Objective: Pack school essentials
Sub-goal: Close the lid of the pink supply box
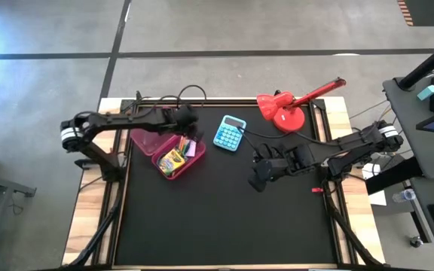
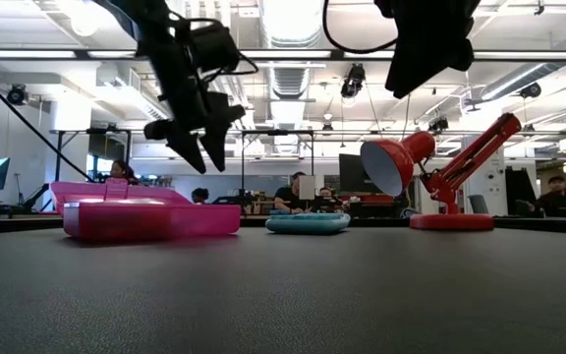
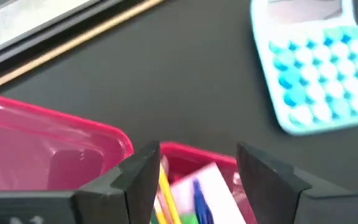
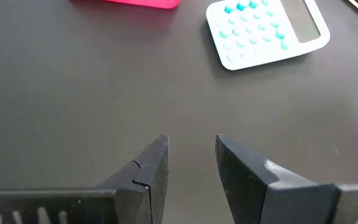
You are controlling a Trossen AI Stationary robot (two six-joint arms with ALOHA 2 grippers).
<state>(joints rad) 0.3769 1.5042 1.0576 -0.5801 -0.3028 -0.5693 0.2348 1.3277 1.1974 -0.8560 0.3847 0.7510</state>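
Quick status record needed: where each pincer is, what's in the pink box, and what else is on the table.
left pincer: open, empty, hovering above the pink box
right pincer: fingers apart, empty, over bare black mat
box contents: crayon pack, pale pad, blue pen, yellow pencils
box lid: lying open beside the box
calculator: on the mat, outside the box
red lamp: at the table's far edge

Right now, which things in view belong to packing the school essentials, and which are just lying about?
Part of the job:
pink box holding crayon pack, note pad
pink lid
left gripper, jaws open above box

Lying about:
blue calculator
red desk lamp
right gripper, idle, empty
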